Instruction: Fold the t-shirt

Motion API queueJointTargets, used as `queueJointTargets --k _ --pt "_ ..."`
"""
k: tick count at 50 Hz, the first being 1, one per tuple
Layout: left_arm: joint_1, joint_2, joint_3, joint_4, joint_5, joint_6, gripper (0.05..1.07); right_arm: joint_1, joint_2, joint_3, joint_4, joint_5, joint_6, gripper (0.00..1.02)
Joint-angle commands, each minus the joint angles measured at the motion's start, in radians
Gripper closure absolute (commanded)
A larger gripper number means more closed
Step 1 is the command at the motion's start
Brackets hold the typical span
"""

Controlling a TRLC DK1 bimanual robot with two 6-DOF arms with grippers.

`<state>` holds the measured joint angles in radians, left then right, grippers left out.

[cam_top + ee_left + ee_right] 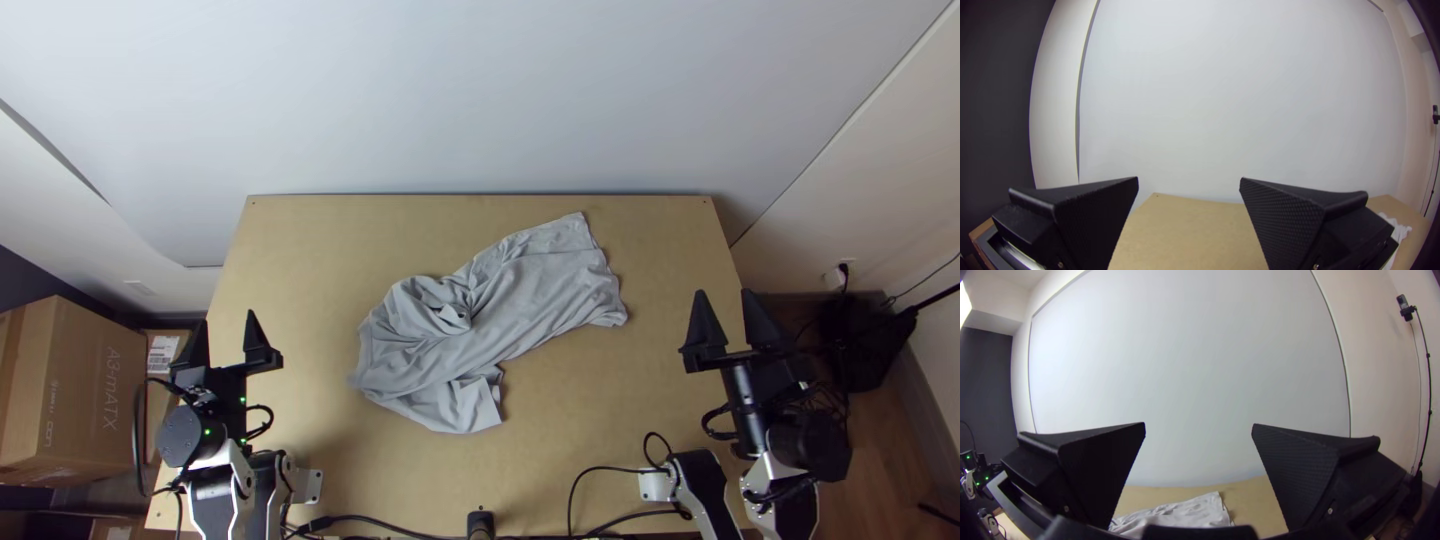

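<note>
Grey and bunched, the shirt (540, 290) is seen mid-frame on the desk (300, 260). Held agape are the left pincer (227, 317), lower left, and right pincer (724, 293), far right. With edges lost among creases, several layers might be pinched together.

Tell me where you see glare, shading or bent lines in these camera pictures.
Top view: fairly even light, soft shading in the creases of the shirt; left wrist view: side edges of the white wall bow outward; right wrist view: edges curve too, and a bright light glares at the upper left.
</note>
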<state>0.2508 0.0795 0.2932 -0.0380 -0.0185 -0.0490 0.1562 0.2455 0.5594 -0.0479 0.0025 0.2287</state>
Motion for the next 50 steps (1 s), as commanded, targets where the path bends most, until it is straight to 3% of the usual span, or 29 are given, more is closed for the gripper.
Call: queueJointTargets --k 1,9,19,30,50 --pt "0.001 0.039 0.106 -0.017 0.0 -0.022 0.1 0.049 0.067 0.105 0.0 -0.002 0.012 0.04" --pt "-0.012 0.108 0.284 -0.111 0.002 -0.026 0.1 0.137 0.21 0.277 -0.001 -0.001 -0.011 0.04" --pt "-0.013 0.238 0.535 -0.255 0.0 -0.028 0.1 0.23 0.429 0.485 0.0 -0.001 -0.091 0.04" --pt "0.007 0.307 0.715 -0.454 -0.001 -0.026 0.1 0.361 0.65 0.637 -0.003 0.001 -0.12 0.04" --pt "0.033 0.433 1.003 -0.826 -0.009 -0.068 0.1 0.592 1.054 0.912 -0.214 0.011 -0.157 0.04"
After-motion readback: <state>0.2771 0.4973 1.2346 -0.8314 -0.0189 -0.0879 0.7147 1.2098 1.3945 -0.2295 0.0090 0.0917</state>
